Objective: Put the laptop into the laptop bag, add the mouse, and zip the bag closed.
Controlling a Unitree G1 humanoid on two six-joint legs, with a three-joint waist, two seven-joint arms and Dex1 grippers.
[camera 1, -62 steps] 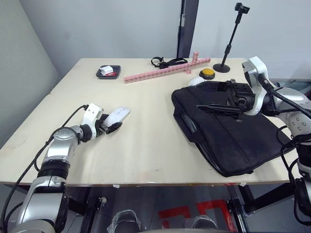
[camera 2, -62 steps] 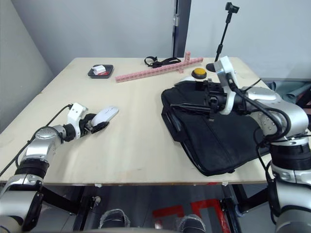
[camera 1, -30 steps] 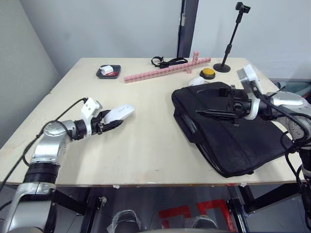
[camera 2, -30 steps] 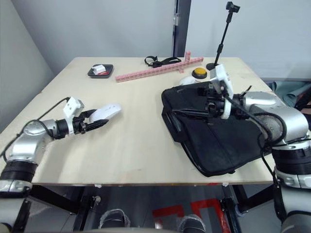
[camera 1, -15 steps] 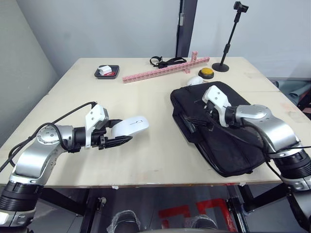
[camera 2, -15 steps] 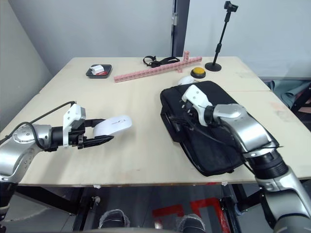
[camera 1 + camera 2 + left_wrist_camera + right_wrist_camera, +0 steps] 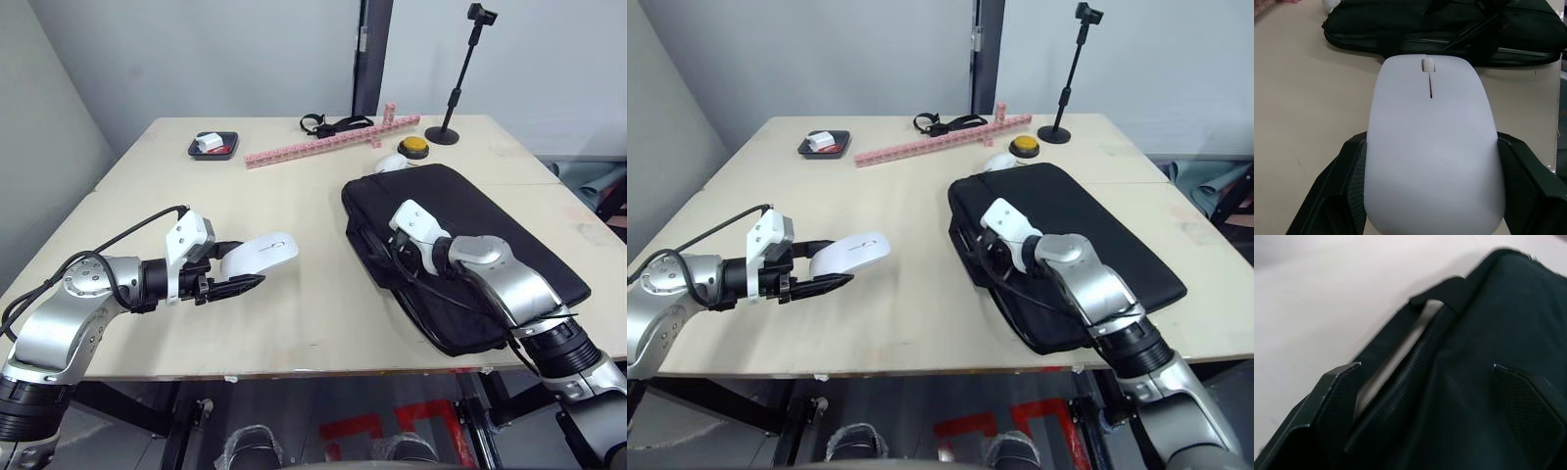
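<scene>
My left gripper [image 7: 1432, 196] clamps the white mouse [image 7: 1432, 161] between both fingers. My right gripper [image 7: 1425, 382] is spread wide over the laptop bag [image 7: 490, 245], its zipper edge between my fingers.

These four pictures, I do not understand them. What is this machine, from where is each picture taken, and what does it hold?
It is a humanoid robot with two arms. The two wide pictures come from a stereo camera on its head, looking down over a table. The two close pictures come from cameras on its wrists. The left gripper holds the mouse above the table; the left wrist picture shows its jaws on both sides of the mouse. The right gripper, jaws open, is at the zipper edge of the laptop bag. At the far side lie a small black tray, a pink block strip and a yellow button.
</scene>
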